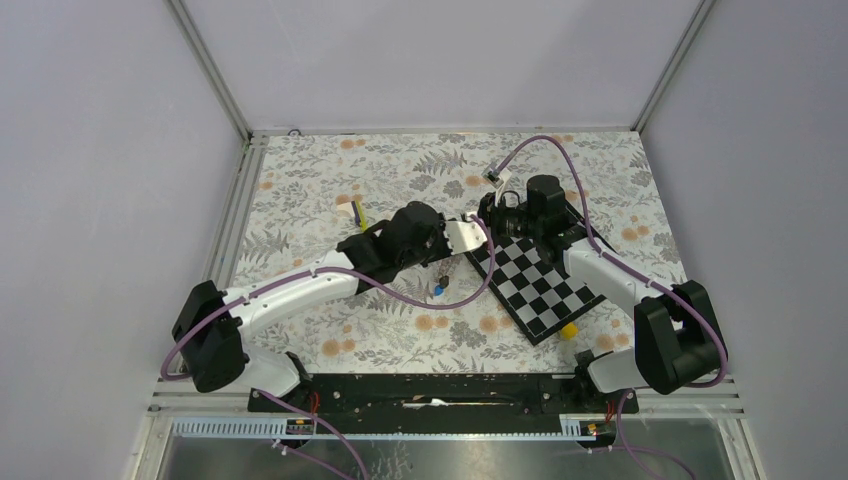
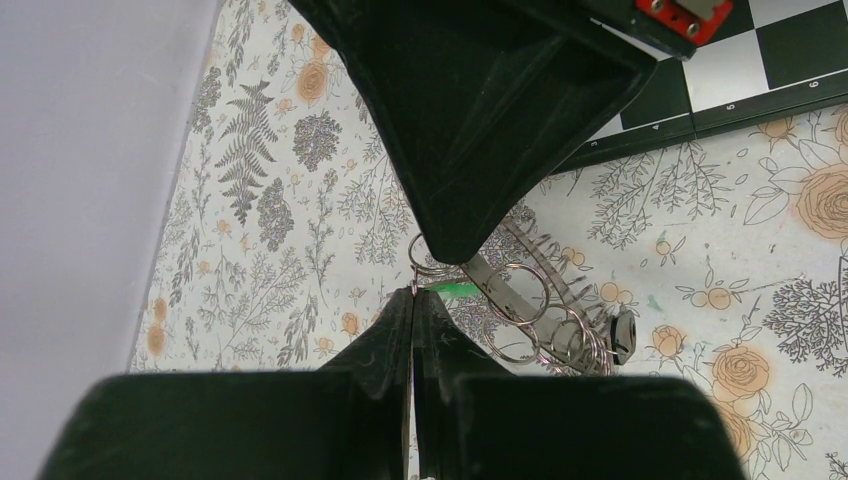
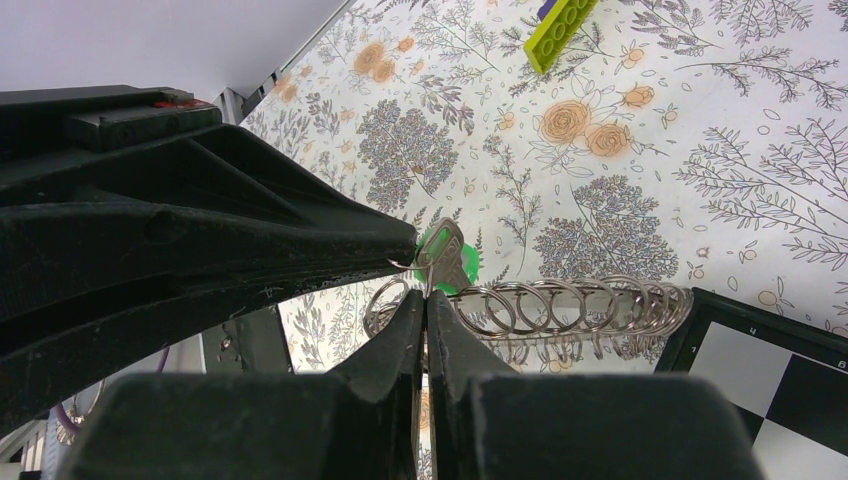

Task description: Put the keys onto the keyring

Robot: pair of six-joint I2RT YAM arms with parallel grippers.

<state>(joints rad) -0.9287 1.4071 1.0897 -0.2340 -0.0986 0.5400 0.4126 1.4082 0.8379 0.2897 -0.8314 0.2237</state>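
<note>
The two grippers meet tip to tip above the floral table, at the checkerboard's left corner. My right gripper is shut on an end ring of the keyring (image 2: 540,318), a silver chain of linked rings that hangs beside the tips. My left gripper is shut on the green key (image 3: 447,256), whose green head sticks out behind the tips. The keyring also shows in the right wrist view (image 3: 560,305), stretched out to the right. The blue key (image 1: 438,291) and the black-brown key (image 1: 443,279) lie on the table below the left gripper.
A black-and-white checkerboard (image 1: 540,280) lies under the right arm. A small yellow block (image 1: 568,330) sits at its near corner. A yellow-green stick (image 1: 358,212) lies at the back left, also in the right wrist view (image 3: 560,20).
</note>
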